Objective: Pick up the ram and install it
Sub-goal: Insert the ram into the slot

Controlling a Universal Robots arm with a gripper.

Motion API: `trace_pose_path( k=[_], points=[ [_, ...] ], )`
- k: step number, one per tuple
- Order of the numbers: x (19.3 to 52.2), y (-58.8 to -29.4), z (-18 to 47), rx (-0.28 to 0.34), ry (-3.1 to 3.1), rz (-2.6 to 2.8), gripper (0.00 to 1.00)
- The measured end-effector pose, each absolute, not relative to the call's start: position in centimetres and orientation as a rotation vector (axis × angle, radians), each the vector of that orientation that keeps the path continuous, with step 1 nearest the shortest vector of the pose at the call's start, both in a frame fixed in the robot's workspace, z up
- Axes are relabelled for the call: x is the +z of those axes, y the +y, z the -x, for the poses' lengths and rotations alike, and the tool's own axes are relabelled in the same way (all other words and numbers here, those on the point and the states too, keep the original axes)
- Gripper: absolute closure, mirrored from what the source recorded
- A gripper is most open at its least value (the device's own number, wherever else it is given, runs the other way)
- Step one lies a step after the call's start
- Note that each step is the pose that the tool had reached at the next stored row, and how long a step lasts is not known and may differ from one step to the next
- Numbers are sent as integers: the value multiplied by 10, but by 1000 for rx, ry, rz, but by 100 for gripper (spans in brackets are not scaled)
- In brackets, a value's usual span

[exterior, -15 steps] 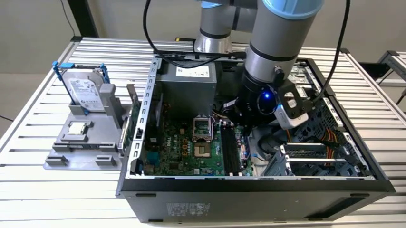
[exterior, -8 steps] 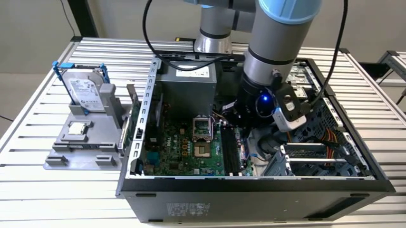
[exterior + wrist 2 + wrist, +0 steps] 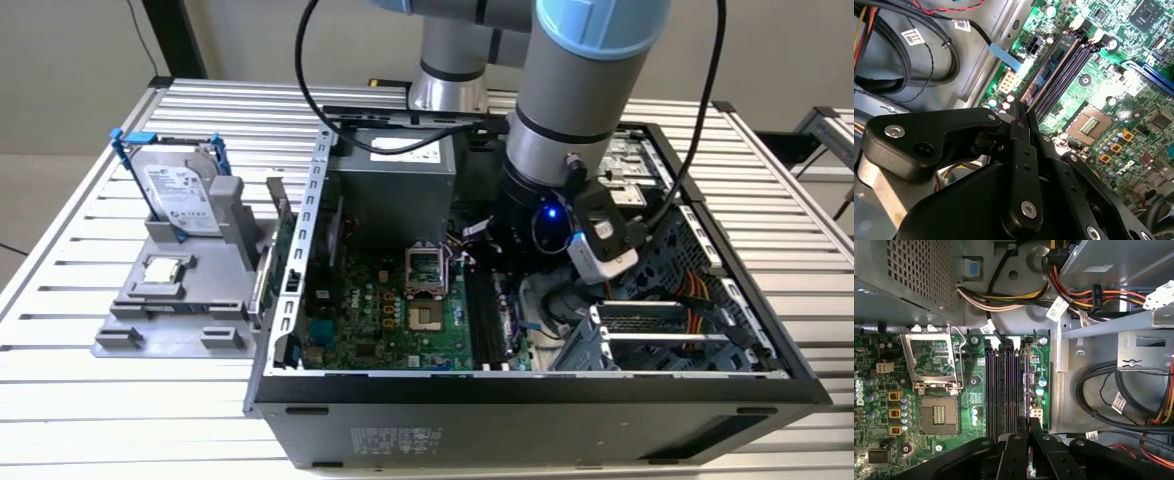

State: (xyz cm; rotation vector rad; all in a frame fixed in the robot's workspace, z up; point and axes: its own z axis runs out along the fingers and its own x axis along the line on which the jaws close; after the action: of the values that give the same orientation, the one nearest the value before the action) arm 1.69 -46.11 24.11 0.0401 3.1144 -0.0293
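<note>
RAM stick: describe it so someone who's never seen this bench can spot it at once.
Start at the open computer case and the green motherboard inside it. Beside the square processor socket runs a row of long black memory slots. The ram is held on edge above and beside the slots, a thin bluish board with dark chips; the gripper is shut on its middle, and the slots are bare.

No legible text on labels, drive sticker, case
</note>
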Motion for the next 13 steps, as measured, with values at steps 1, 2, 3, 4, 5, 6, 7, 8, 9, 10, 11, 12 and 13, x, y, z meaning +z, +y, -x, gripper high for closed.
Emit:
trace_pose_path(
  k=[1, 2, 3, 4, 5, 6, 7, 8, 9, 10, 11, 12, 13],
  points=[
    [240, -461, -17, -29, 3114, -39, 100],
    [239, -462, -17, -29, 3114, -37, 100],
    [238, -462, -16, -29, 3114, -37, 100],
    [238, -462, -16, -29, 3114, -35, 100],
    [237, -463, -16, -29, 3114, -34, 100],
    [236, -463, -16, -29, 3114, -33, 100],
    [236, -464, -16, -29, 3114, -32, 100],
    [236, -465, -15, -29, 3114, -31, 100],
    [236, -465, -15, -29, 3114, -29, 100],
    [235, -465, -15, -29, 3114, -28, 100],
    [234, -466, -15, -29, 3114, -26, 100],
    [233, -466, -15, -29, 3114, -25, 100],
    [232, -466, -15, -29, 3114, -24, 100]
  ],
)
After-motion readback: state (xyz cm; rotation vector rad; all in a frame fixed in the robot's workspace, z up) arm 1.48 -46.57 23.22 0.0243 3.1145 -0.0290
